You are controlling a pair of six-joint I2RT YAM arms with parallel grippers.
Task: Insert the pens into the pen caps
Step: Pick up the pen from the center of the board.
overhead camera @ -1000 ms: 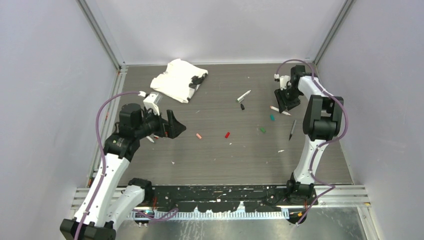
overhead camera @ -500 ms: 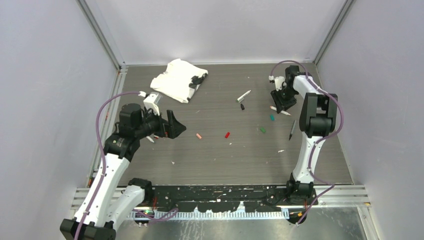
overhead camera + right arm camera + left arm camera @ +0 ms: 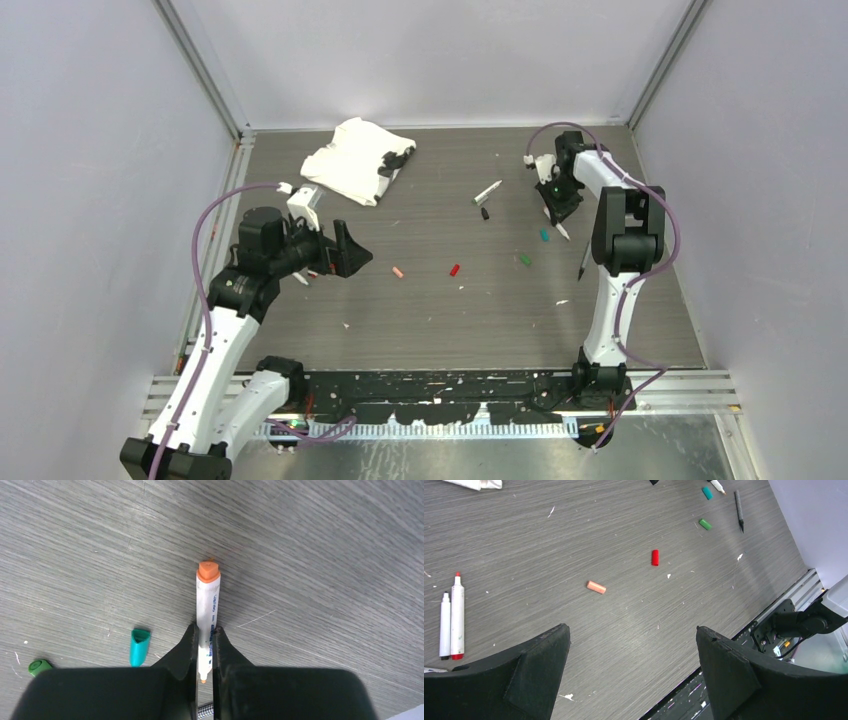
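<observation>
While my right gripper (image 3: 204, 645) is clamped on the white pen (image 3: 208, 605), its orange end sticks out past my fingertips, far right of the table (image 3: 440, 320); teal cap (image 3: 139, 646) just beside, green cap (image 3: 38, 666) further off; my left gripper (image 3: 632, 630) hangs wide open, holding nothing; salmon cap (image 3: 595, 586) and red cap (image 3: 654, 557) lie on the table ahead of it; two white pens (image 3: 457, 610) side by side near its left finger.

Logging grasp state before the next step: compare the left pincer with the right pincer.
The left pincer is wide open; the right pincer is shut. Left holds nothing; right clamps a white pen with an orange end. Left hangs at the left of the table, right at its far right. Both have black fingers.
</observation>
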